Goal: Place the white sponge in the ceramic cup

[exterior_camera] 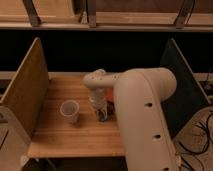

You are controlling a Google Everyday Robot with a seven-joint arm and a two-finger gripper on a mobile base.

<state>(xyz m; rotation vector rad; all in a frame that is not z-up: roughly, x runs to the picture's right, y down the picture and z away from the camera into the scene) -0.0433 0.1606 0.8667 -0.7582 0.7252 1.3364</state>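
The ceramic cup (70,111) stands upright on the wooden table (60,142), left of the table's middle. Its long axis is vertical and its round mouth faces straight up. Its sides narrow slightly toward the base, and it has no handle, so it points to no side. Nothing touches it, and bare wood shows all around it.

The gripper (102,116) is just to the right of the cup, apart from it, near the centre of the table. It points down at a slight tilt, with its dark fingertips at or very near the wood. The fingers are closed together.

The white sponge cannot be picked out with any certainty. There is a pale patch just above the fingertips, but it may be part of the wrist rather than the sponge, so its long axis cannot be told either.

The arm (145,115) is thick and cream-coloured. It rises from the lower right, bends over the right half of the table and turns down into the wrist above the gripper. A sliver of the orange plate (108,94) shows behind the wrist, mostly hidden by the arm.

An upright wooden panel (25,95) closes the table's left side, and a dark panel (182,85) closes its right side. Dark cables (200,145) lie on the floor to the right of the table.
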